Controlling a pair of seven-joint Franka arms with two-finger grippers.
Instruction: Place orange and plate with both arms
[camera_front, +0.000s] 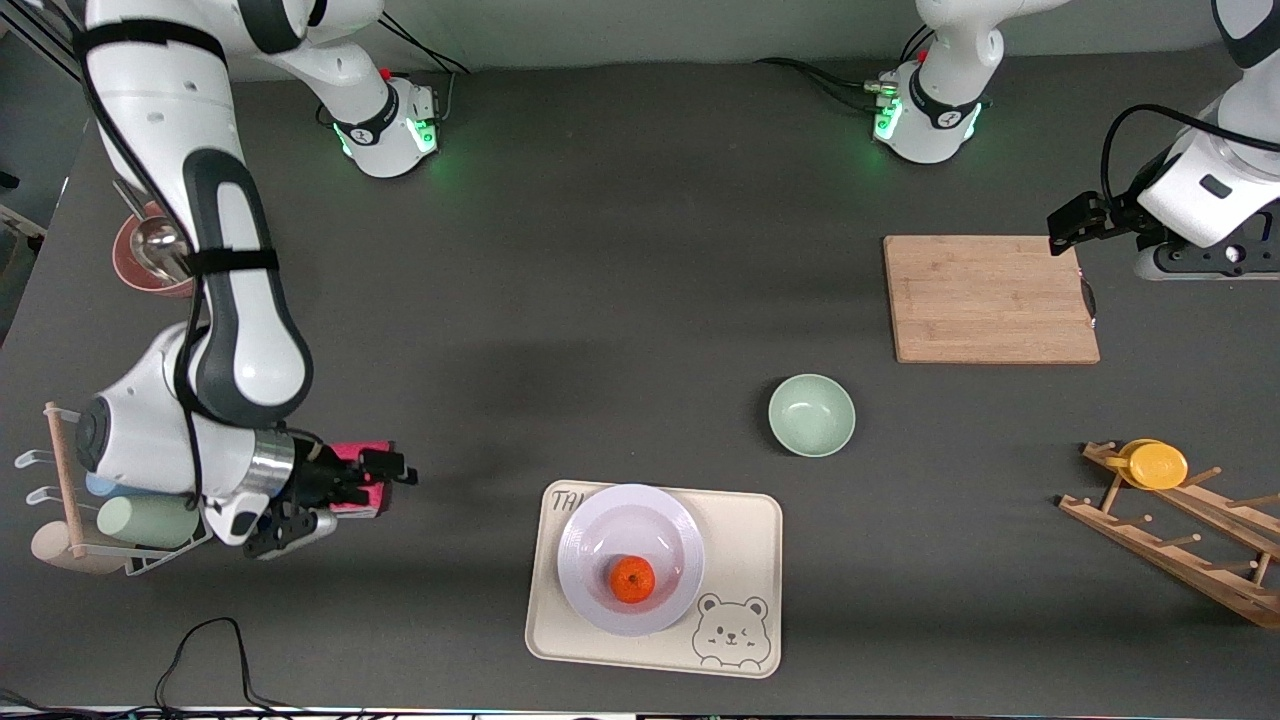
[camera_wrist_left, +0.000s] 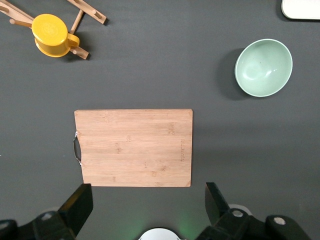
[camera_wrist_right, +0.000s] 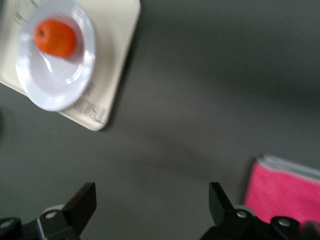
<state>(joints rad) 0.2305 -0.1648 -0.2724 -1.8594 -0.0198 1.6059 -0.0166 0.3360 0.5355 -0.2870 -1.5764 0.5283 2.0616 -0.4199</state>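
The small orange (camera_front: 632, 580) lies in the pale lavender plate (camera_front: 625, 520), and the right wrist view shows them too: the orange (camera_wrist_right: 55, 37) and the plate (camera_wrist_right: 60, 85). The plate rests on a cream bear tray (camera_front: 740, 540) near the front camera. My right gripper (camera_wrist_right: 152, 199) hangs open and empty over bare table next to a pink cloth (camera_wrist_right: 282, 192), toward the right arm's end and apart from the tray. My left gripper (camera_wrist_left: 148, 195) is open and empty, high over the table beside the wooden cutting board (camera_wrist_left: 134, 147), toward the left arm's base.
A mint-green bowl (camera_front: 811, 414) sits between the tray and the cutting board (camera_front: 990, 298). A wooden rack with a yellow mug (camera_front: 1155, 463) stands at the left arm's end. At the right arm's end are a cup rack (camera_front: 100, 510) and a reddish bowl with a spoon (camera_front: 150, 255).
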